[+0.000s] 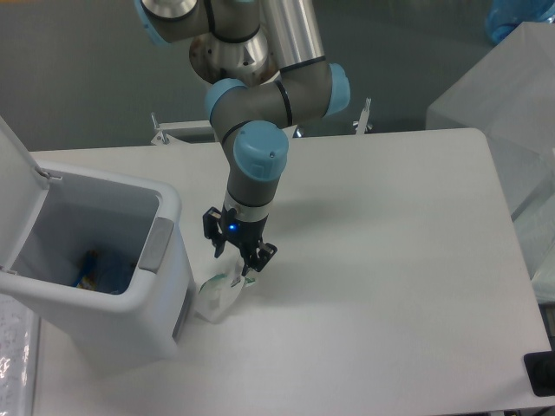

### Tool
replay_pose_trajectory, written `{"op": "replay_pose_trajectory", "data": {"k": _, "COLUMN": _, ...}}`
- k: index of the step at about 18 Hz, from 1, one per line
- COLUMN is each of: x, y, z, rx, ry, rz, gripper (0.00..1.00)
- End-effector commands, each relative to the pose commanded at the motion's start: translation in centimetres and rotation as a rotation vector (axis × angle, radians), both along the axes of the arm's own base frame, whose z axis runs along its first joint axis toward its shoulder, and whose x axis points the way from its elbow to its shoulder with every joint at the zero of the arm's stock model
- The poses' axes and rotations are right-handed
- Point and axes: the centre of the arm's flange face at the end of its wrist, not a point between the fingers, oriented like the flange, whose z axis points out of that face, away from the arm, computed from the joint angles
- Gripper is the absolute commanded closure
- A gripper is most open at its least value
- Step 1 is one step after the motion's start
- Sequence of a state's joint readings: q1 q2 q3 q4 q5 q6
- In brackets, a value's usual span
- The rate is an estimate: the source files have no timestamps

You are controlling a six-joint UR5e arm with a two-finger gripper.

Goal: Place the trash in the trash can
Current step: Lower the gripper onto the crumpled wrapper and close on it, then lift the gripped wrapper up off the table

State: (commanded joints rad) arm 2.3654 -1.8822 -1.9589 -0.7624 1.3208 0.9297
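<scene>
The crumpled white wrapper [217, 293] with green print lies on the table, right against the front right corner of the trash can [170, 206]. My gripper [238, 258] points down over the wrapper's upper end, its fingers still apart and straddling it. The trash can is a white bin with its lid [16, 186] swung open to the left and a grey latch [156, 243] on its rim. Inside, near the bottom, shows the blue of the crushed bottle [91, 265].
A frosted white box [507, 95] stands past the table's far right corner. Metal brackets [362, 117] sit along the back edge. A small black object [542, 374] lies at the table's front right corner. The white table [390, 286] stretches to the right of the arm.
</scene>
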Motion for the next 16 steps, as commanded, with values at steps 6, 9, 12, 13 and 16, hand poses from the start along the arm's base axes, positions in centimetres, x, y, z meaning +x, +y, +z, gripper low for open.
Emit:
{"op": "replay_pose_trajectory", "data": {"k": 6, "x": -0.8, "y": 0.5, "z": 1.1, "rx": 0.012, "ry": 0.020, "rz": 0.010, "gripper": 0.94}}
{"op": "replay_pose_trajectory", "data": {"k": 9, "x": -0.8, "y": 0.6, "z": 1.3, "rx": 0.016, "ry": 0.024, "rz": 0.010, "gripper": 0.98}}
{"op": "replay_pose_trajectory", "data": {"k": 12, "x": -2.5, "y": 0.9, "z": 2.9, "rx": 0.046, "ry": 0.044, "rz": 0.027, "gripper": 0.99}}
{"op": "replay_pose_trajectory", "data": {"k": 13, "x": -3.4, "y": 0.9, "z": 3.8, "rx": 0.062, "ry": 0.057, "rz": 0.039, "gripper": 0.99}}
{"op": "replay_pose_trajectory", "data": {"k": 16, "x": -5.7, "y": 1.4, "z": 7.2, "rx": 0.128, "ry": 0.073, "rz": 0.090, "gripper": 0.99}}
